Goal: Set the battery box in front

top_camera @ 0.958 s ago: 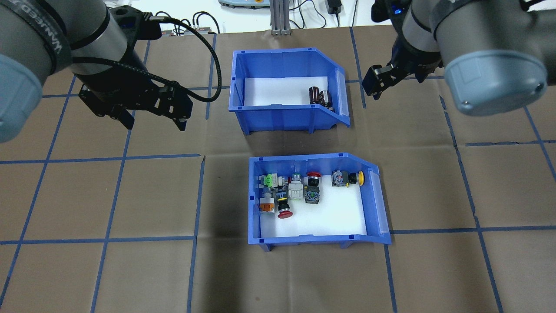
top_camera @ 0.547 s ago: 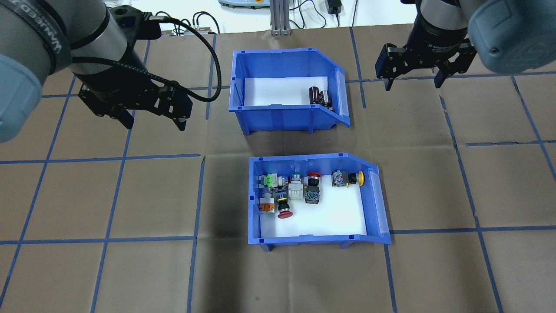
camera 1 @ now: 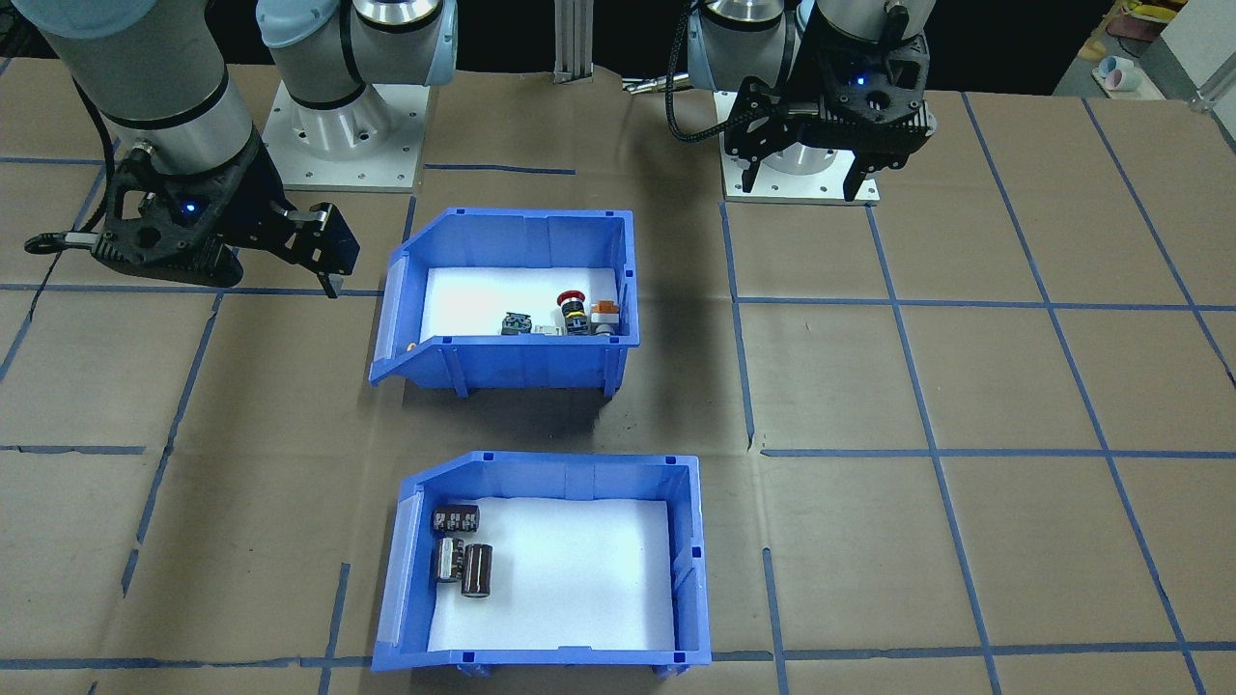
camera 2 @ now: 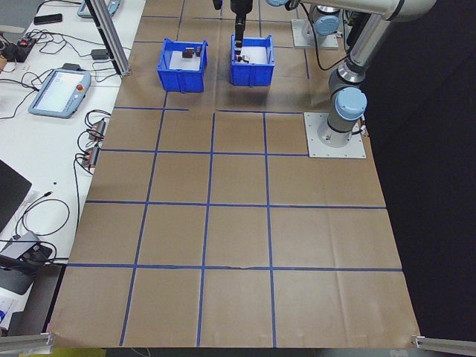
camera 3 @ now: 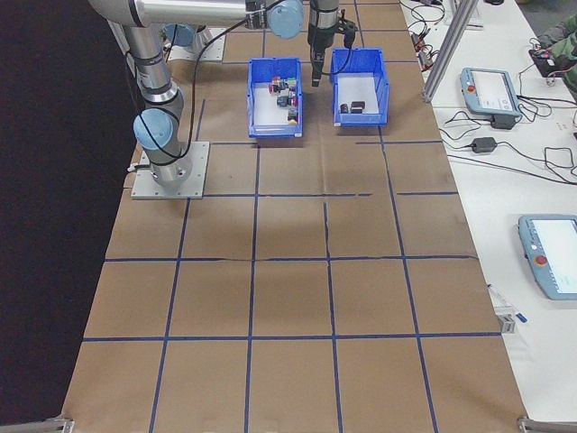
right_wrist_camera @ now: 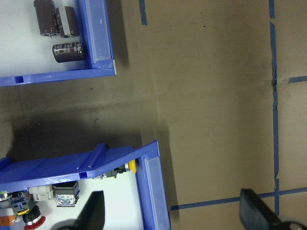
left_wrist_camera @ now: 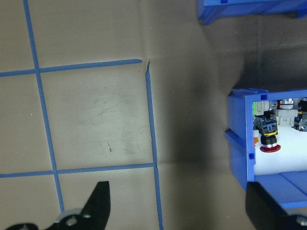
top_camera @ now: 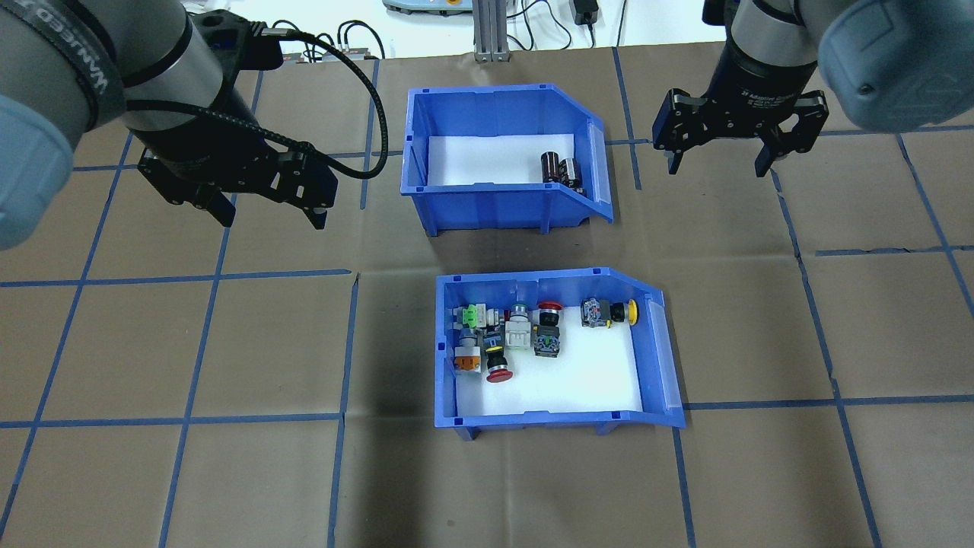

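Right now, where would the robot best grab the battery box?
Probably the battery box's plain side wall, pinched over the rim from above: it stands upright and open-topped. The sloped cut-away end gives poorer purchase. The open right gripper hovers nearest.

A brown worktop (camera 3: 297,298) marked by blue tape lines into squares is seen along its length. Two blue bins are set side by side at the far end. The battery box (camera 3: 361,86) is placed nearer the white bench (camera 3: 514,135), with dark cells (camera 3: 352,107) at its near end. The other bin (camera 3: 276,96) is filled with colourful switches (camera 3: 286,93). A dark hand (camera 3: 320,59) is hung between the two bins; it is parted. An arm's base (camera 3: 171,171) is bolted to a plate. Two pendants (camera 3: 489,88) are laid on the bench.
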Available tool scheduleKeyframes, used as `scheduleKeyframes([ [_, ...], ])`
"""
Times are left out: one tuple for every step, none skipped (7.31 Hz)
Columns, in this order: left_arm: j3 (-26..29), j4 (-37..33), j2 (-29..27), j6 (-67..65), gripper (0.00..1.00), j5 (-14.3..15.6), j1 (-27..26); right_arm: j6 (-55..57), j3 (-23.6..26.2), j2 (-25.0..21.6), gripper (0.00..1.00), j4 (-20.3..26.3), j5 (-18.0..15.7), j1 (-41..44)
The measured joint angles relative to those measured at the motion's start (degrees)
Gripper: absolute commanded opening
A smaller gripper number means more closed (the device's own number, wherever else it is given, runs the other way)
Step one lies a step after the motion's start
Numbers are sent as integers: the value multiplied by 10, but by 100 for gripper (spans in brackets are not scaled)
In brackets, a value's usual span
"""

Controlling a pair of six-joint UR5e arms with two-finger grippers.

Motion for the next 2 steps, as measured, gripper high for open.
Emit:
scheduleKeyframes([
  [0,0,0,0,100,0,0,0,0,0,100,-1,-1,0],
  [0,0,0,0,100,-1,0,-1,0,0,100,-1,-1,0],
])
